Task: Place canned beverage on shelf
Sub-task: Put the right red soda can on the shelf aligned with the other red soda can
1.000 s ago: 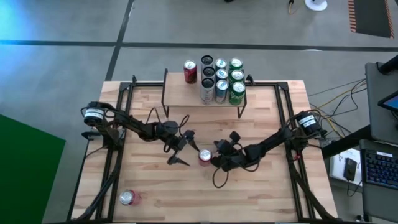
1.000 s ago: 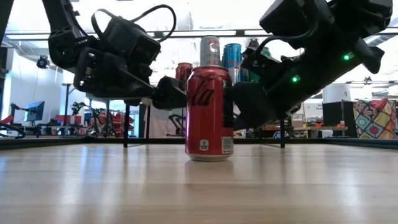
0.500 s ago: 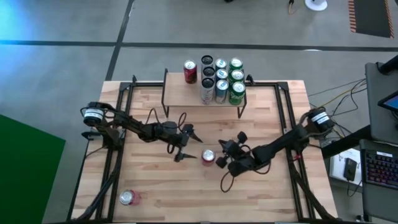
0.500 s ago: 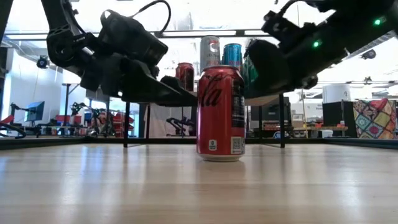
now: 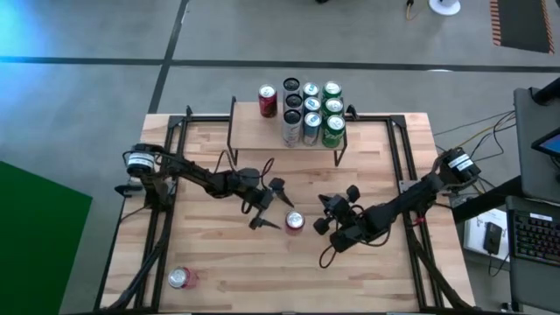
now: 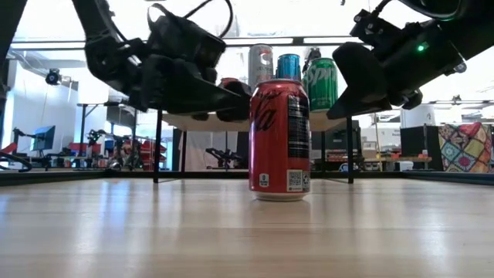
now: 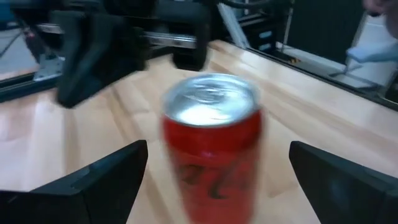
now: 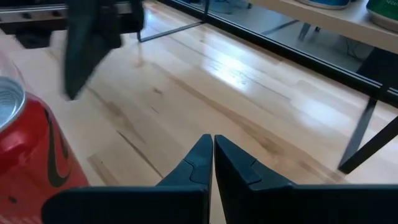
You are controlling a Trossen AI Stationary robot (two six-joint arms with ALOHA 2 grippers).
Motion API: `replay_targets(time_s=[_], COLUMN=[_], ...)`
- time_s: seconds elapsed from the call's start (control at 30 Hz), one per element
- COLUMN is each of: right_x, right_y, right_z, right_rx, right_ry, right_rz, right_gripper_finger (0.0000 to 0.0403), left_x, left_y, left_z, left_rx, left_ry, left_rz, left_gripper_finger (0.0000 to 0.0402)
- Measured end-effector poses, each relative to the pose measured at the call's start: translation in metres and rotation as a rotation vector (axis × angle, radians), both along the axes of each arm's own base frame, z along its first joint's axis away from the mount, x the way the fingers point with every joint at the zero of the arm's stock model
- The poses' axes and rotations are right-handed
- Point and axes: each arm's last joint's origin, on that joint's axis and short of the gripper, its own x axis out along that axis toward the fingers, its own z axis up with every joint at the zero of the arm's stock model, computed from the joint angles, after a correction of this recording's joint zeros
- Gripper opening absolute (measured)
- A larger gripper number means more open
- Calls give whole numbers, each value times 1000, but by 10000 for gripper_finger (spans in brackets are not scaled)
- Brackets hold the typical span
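High view: at the lower left of the desk [image 5: 219,262] a spare can [image 5: 179,278] lies near the front edge. Further right, the left gripper [image 5: 273,206] sits left of centre with its fingers spread wide, one above and one below the red can [image 5: 294,221], which stands upright just right of it, near the middle of the frame. The left wrist view shows that can [image 7: 211,146] between the two fingers [image 7: 99,183], with gaps on both sides, so nothing grips it. In the low view the red can [image 6: 279,139] stands alone on the desk, the left gripper [image 6: 224,96] at its upper left and the right gripper [image 6: 363,77] at its upper right, both clear of it. Back in the high view, the shelf [image 5: 254,133] runs along the top centre of the desk, carrying a lone red can on its left part and a cluster of cans [image 5: 312,112] on its right. Right of centre, the right gripper [image 5: 325,216] lies apart from the red can; the right wrist view shows its fingers [image 8: 193,163] pressed together, holding nothing.
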Motion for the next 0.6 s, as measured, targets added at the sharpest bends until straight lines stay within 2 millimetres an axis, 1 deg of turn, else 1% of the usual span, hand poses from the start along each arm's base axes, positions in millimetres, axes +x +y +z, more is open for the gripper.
replay_targets(time_s=[0.07, 0.13, 0.2, 0.3, 0.5, 0.6], right_x=[0, 0, 0, 0, 1, 0], right_y=[0, 0, 0, 0, 0, 1], right_z=[0, 0, 0, 0, 0, 0], right_rx=[1, 3, 4, 5, 14, 15], right_ry=[-1, -1, -1, -2, -13, -13], right_rz=[0, 0, 1, 1, -2, 1], right_gripper_finger=[9, 9, 9, 9, 9, 9], left_x=[5, 9, 14, 24, 49, 57], left_y=[6, 9, 8, 6, 6, 6], left_z=[0, -3, -5, -8, -13, -17], left_rx=[-25, -64, -95, -111, -146, -173], left_ry=[1, 15, 25, 24, 30, 50], left_rz=[-14, -68, -132, -184, -199, -203], left_gripper_finger=[377, 377, 377, 377, 377, 377])
